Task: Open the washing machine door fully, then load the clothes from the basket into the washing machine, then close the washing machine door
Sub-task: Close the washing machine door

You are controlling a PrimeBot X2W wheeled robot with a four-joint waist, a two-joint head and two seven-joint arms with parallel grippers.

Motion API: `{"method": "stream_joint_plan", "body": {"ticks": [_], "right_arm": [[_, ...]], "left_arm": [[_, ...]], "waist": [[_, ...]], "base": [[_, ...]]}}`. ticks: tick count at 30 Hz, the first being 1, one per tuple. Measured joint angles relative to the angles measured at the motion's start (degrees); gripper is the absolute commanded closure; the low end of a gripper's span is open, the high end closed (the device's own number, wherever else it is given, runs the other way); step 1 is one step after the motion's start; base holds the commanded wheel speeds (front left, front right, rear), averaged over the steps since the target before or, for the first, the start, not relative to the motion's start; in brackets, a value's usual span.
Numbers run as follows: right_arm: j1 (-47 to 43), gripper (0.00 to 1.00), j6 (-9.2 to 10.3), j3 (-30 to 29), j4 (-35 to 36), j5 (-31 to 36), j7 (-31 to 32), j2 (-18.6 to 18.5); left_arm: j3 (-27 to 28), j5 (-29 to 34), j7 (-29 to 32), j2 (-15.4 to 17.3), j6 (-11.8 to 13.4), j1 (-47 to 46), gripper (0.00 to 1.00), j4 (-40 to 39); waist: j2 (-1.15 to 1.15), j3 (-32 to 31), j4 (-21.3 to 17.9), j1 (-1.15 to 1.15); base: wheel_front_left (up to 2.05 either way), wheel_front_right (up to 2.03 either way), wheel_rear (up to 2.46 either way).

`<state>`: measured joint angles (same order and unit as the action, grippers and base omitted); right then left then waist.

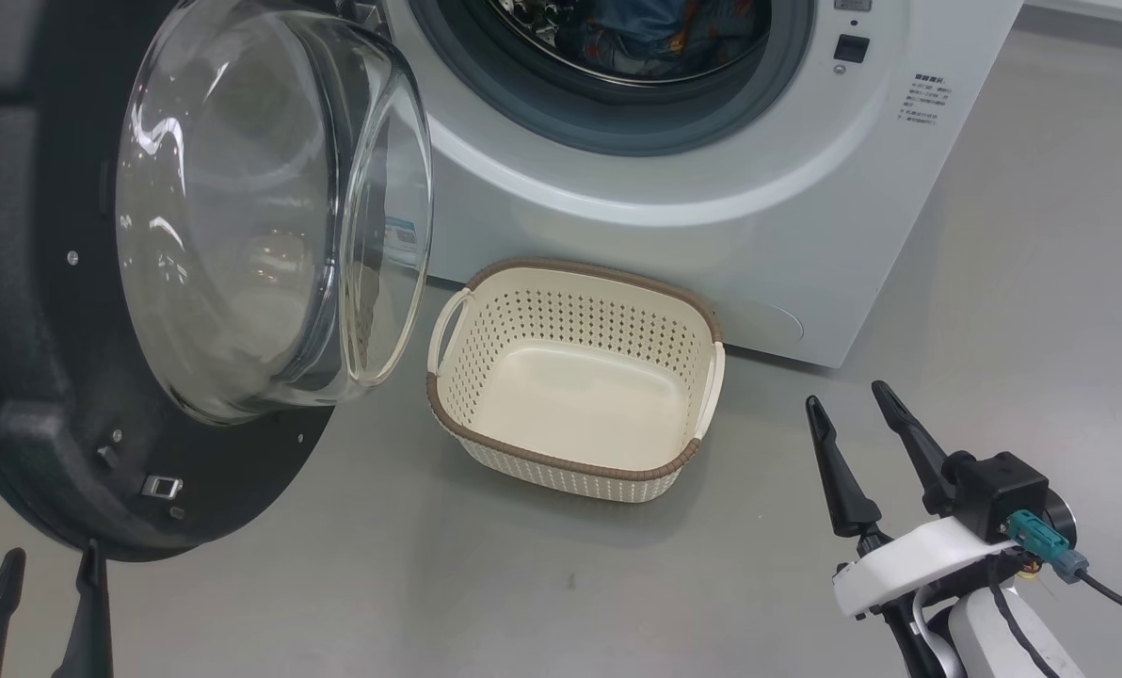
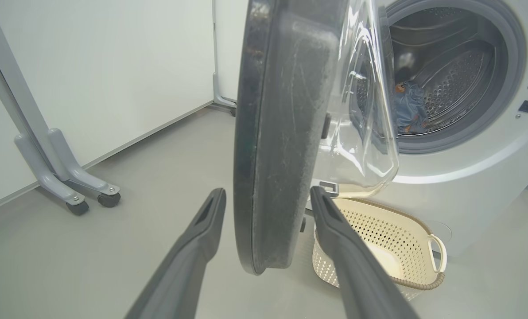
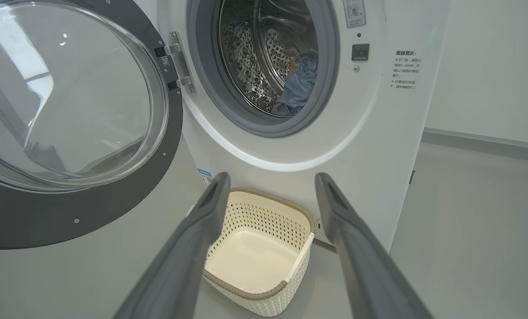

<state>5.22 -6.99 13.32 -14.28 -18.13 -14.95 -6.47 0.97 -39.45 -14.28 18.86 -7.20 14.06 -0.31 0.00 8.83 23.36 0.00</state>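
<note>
Grey floor (image 1: 523, 584) is stretching below. Left gripper (image 2: 268, 189), spread, is straddling the rim of the washing machine door (image 2: 281, 133); right gripper (image 3: 270, 175), spread, is facing the empty basket (image 3: 264, 305); beyond, the clothes (image 3: 299, 84) are lying inside the washing machine (image 3: 379, 133). Only closing seems left.

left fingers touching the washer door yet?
Cannot tell. Left wrist view: the left gripper straddles the washing machine door rim; one fingertip overlaps it, contact unclear.

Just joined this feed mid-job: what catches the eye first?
The washing machine door, black-rimmed with a bulging glass bowl, stands wide open at the head view's left. Before the washing machine the basket sits empty on the floor, with blue clothes in the drum. The left gripper has open fingers flanking the door's edge.
</note>
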Motion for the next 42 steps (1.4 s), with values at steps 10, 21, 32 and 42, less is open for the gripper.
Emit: {"method": "stream_joint_plan", "body": {"ticks": [10,21,32,42], "right_arm": [[0.0,0.0,0.0,-0.1,0.0,0.0,0.0,0.0],[0.0,0.0,0.0,-0.1,0.0,0.0,0.0,0.0],[0.0,0.0,0.0,0.0,0.0,-0.1,0.0,0.2],[0.0,0.0,0.0,0.9,0.0,-0.6,0.0,0.6]], "left_arm": [[0.5,0.2,0.0,-0.6,0.0,-0.2,0.0,0.0],[1.3,-2.0,0.0,-2.6,0.0,-0.3,1.0,0.1],[8.8,-16.6,-0.2,-6.9,0.0,-4.7,1.0,-2.6],[13.5,-35.9,-0.5,-6.9,0.0,-9.2,1.0,-2.4]], "waist": [[0.0,0.1,0.0,0.0],[0.0,-0.3,0.0,0.0],[0.0,-0.9,0.1,0.0],[0.0,-0.7,-0.4,0.0]], "base": [[0.0,0.0,0.0],[0.0,0.0,0.0],[0.0,0.0,0.0],[0.0,0.0,0.0]]}}
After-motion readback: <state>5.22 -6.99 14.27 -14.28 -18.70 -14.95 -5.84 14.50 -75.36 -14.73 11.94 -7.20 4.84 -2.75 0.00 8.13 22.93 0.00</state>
